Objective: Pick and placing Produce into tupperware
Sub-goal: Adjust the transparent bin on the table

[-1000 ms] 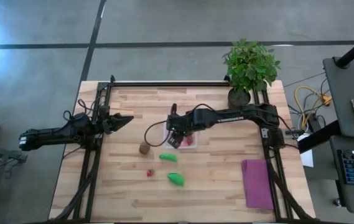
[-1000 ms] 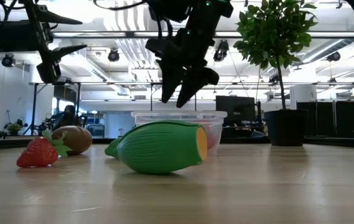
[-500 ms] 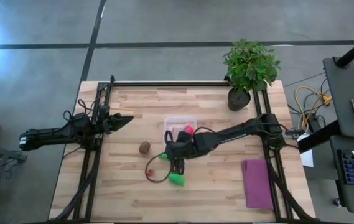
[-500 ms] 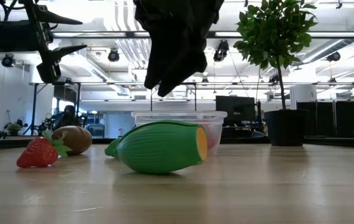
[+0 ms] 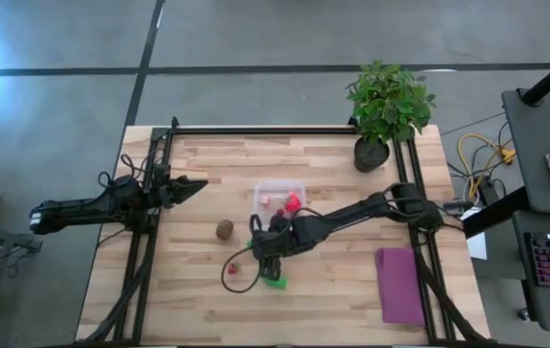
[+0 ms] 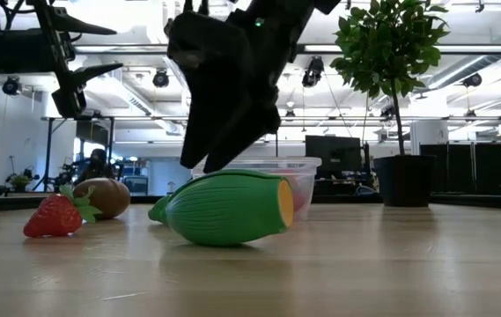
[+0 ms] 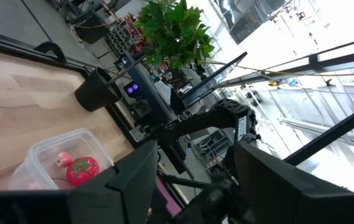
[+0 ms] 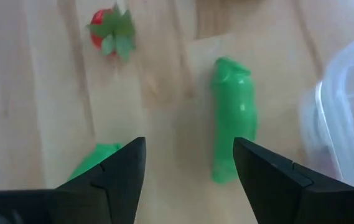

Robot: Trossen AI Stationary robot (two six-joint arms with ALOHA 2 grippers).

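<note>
My two arms are dark, nearly black, built of slim jointed links. A thin dark cable loops loose from my right arm near its wrist. My right hand (image 8: 189, 165) ends in two flat, angular black fingers with slanted edges. My left hand (image 7: 195, 177) has the same two broad black fingers, matte and plain.

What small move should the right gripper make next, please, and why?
Probably shift sideways, then lower: the open right gripper hovers above the table, with the green oblong toy vegetable lying off-centre near one finger, not yet in the clear plastic container. The left gripper waits at the table's left side.
</note>
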